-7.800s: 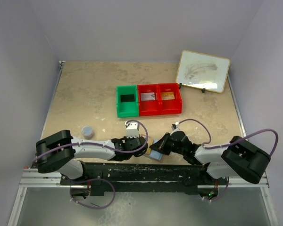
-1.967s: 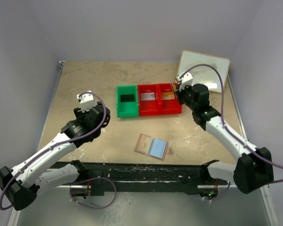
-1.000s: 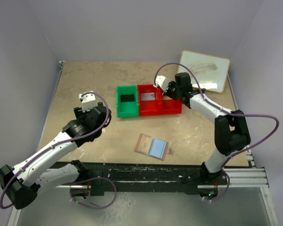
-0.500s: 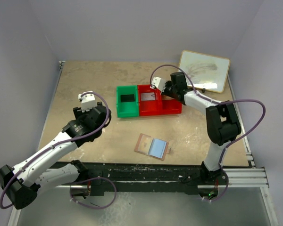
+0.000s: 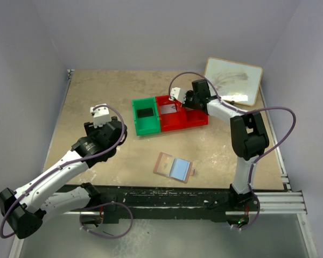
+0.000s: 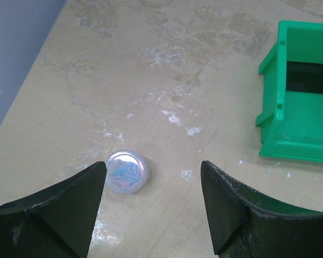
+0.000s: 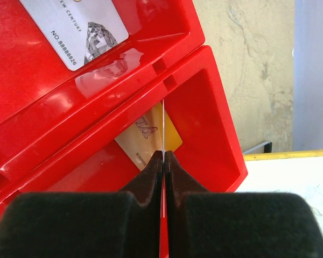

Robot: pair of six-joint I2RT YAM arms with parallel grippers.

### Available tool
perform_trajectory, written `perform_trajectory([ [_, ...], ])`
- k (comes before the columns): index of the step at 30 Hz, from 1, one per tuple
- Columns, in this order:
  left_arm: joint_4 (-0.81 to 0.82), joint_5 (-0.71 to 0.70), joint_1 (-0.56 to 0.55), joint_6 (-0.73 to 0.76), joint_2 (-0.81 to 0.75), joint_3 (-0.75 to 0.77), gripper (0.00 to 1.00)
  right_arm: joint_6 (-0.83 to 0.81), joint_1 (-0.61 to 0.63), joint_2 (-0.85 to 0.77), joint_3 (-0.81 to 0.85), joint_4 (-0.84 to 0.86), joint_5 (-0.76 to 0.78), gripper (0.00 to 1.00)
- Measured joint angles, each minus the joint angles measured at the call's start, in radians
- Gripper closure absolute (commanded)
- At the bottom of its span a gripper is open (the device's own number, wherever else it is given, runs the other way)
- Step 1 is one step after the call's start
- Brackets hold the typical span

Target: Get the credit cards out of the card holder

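In the overhead view the card holder (image 5: 174, 167) lies opened flat in the lower centre of the frame. Its long axis runs nearly left to right, dipping a little toward the right, and its pale blue half is on the right. It sits well apart from both arms, below the right gripper (image 7: 163, 157) and to the lower right of the left gripper (image 6: 152, 167). The right one looks slightly nearer. Three credit cards are already in the bins: a black card (image 5: 145, 112) in the green bin (image 6: 290, 140), a white-grey card (image 7: 81, 27) in the middle red bin (image 7: 21, 80), and a gold card (image 7: 151, 134) in the right red bin (image 7: 215, 123). The right gripper hangs over that last bin with its fingers pressed together. A thin pale sliver runs out edge-on from between the tips, and I cannot tell whether it is a card. The left gripper stands wide, grasping nothing, above bare table just beside a small round cap (image 6: 127, 171). Whether a card remains in the holder is too small to tell, so any next reach would have to travel down-frame to it.
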Motion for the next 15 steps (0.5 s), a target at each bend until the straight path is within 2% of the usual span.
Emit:
perform_trajectory([
  [6, 0.0, 0.012, 0.0, 0.015, 0.017, 0.0, 0.31, -0.029, 0.0, 0.0, -0.003, 0.006, -0.006, 0.97],
  [15, 0.001, 0.015, 0.0, 0.019, 0.017, 0.0, 0.31, -0.06, 0.0, 0.0, -0.071, 0.126, 0.013, 0.97],
])
